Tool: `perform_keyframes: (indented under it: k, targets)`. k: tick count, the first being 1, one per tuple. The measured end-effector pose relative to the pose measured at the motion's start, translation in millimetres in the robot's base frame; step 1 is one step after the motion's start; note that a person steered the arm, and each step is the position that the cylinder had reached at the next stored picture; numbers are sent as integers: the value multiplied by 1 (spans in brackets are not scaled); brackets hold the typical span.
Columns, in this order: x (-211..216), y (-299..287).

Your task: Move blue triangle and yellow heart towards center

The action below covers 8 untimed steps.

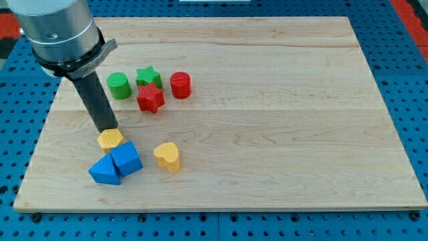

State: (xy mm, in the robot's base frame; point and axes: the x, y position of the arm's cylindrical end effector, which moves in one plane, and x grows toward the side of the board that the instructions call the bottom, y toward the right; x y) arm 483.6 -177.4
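The blue triangle (105, 170) lies near the view's bottom left, touching a blue cube-like block (126, 159) on its right. The yellow heart (167, 156) lies a little to the right of them, apart. A yellow flat block (110, 139) sits just above the blue blocks. My tip (108, 130) stands at the upper edge of that yellow flat block, above the blue triangle and well left of the yellow heart.
A green cylinder (120, 86), a green star (148, 76), a red star (150, 98) and a red cylinder (180, 85) cluster at the upper left. The wooden board (281, 120) lies on a blue perforated table (408, 80).
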Motion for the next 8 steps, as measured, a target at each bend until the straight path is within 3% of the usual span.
perform_keyframes:
  k: [3, 5, 7, 8]
  targets:
    - [3, -1]
    - [25, -75]
    - [95, -51]
    - [93, 4]
